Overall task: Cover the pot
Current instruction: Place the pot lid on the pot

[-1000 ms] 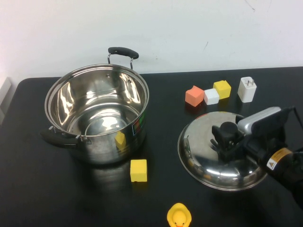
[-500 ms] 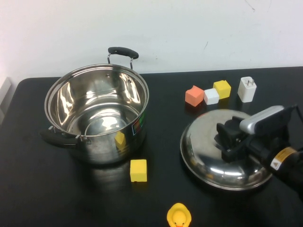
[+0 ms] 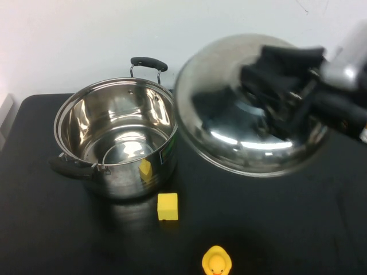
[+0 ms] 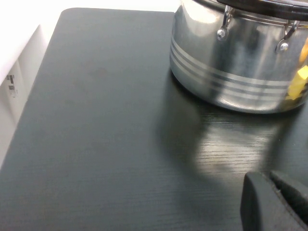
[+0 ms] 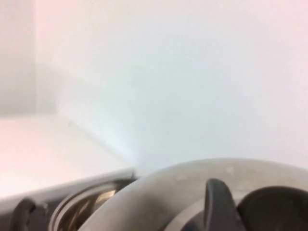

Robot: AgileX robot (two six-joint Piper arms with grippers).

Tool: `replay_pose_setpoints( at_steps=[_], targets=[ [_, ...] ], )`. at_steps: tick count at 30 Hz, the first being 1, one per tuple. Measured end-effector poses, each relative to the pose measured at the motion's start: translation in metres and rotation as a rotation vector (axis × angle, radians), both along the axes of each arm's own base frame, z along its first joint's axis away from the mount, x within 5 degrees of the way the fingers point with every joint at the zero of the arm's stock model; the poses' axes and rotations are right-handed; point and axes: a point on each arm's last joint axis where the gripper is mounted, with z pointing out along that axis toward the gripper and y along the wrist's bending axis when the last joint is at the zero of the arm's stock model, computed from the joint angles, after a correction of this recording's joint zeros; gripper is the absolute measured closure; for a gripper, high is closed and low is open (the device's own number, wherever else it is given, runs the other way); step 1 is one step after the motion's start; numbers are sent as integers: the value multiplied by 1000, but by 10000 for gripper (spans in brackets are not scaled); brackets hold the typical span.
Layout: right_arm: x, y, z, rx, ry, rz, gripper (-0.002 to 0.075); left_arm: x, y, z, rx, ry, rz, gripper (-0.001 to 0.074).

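Note:
The large steel pot [image 3: 123, 182] stands open on the left of the black table, with black side handles and a small sticker. My right gripper [image 3: 276, 91] is shut on the black knob [image 5: 275, 212] of the domed steel lid [image 3: 229, 134]. It holds the lid tilted in the air, to the right of the pot and above its rim. One right finger [image 5: 215, 202] presses against the knob. The pot's rim also shows in the right wrist view [image 5: 82, 207]. My left gripper [image 4: 274, 195] hovers well above the table, away from the pot, fingers together and empty.
A yellow cube [image 3: 167, 206] lies just in front of the pot. A yellow rubber duck [image 3: 217, 262] sits at the table's front edge. The raised lid hides the back right of the table. A white wall stands behind.
My right gripper has lifted the lid off the table, up and toward the pot, tilting it. The lid now hides the small blocks and white plug at the back right.

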Motion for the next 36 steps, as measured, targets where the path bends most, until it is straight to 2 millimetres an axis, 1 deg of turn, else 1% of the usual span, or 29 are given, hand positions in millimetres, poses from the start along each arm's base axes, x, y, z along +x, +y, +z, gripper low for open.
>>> replay_pose_setpoints(
  at_steps=[1, 3, 6, 8, 10, 12, 15, 18, 19, 22, 27, 32, 36],
  targets=[
    [2, 6, 10, -30, -7, 12, 386, 0, 0, 0, 0, 0, 0, 737],
    [10, 21, 21, -92, 32, 19, 386, 0, 0, 0, 0, 0, 0, 737],
    [23, 49, 34, -140, 32, 60, 386, 0, 0, 0, 0, 0, 0, 737],
    [33, 68, 38, -139, 37, 89, 386, 0, 0, 0, 0, 0, 0, 737],
    [45, 89, 37, -136, 32, 122, 386, 0, 0, 0, 0, 0, 0, 737],
    [56, 110, 33, -135, 31, 152, 386, 0, 0, 0, 0, 0, 0, 737],
    [70, 138, 23, -135, 28, 186, 386, 0, 0, 0, 0, 0, 0, 737],
    [83, 161, 12, -137, 24, 204, 386, 0, 0, 0, 0, 0, 0, 737],
    [87, 166, 11, -138, 18, 201, 386, 0, 0, 0, 0, 0, 0, 737],
    [103, 181, -1, -145, 36, 171, 386, 0, 0, 0, 0, 0, 0, 738],
    [122, 192, -20, -139, 105, 116, 386, 0, 0, 0, 0, 0, 0, 738],
    [130, 197, -34, -132, 145, 104, 386, 0, 0, 0, 0, 0, 0, 737],
    [133, 200, -42, -131, 165, 104, 386, 0, 0, 0, 0, 0, 0, 737]
  ],
)
